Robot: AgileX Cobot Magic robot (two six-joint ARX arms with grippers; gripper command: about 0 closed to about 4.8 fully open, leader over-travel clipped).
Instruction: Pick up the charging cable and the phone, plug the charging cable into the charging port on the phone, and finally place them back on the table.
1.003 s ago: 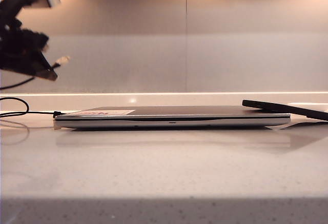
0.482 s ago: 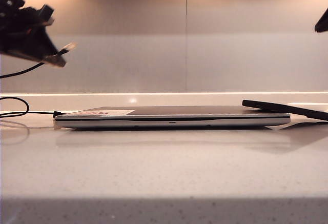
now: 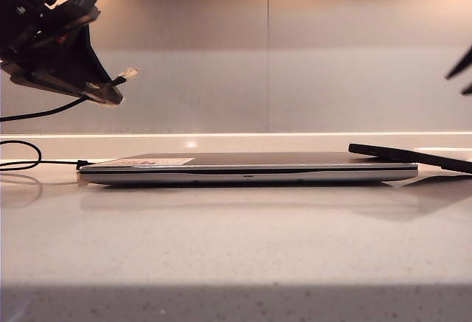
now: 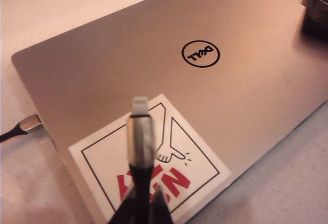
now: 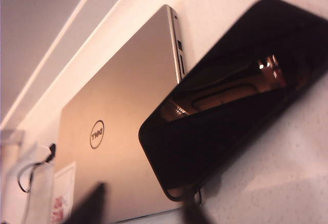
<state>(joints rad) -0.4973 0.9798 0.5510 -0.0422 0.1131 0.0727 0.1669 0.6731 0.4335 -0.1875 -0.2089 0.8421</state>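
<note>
Left hand (image 4: 141, 208) pinches the charging cable (image 4: 140, 142) behind its plug, tip out ready for mating, above the laptop (image 4: 246, 96). Right hand (image 3: 463, 73), jaws apart and empty, hovers over the phone (image 5: 220, 101), which leans on the laptop edge and table (image 3: 236, 248).

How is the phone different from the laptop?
The phone is glossy black, while the laptop is silver-grey with a Dell logo and a sticker. The phone is far shorter than the laptop. The laptop lies flat on the table; the phone sits tilted, one end propped on the laptop's corner. A black cable is plugged into the laptop; nothing is plugged into the phone. Both are thin, flat rectangles.
</note>
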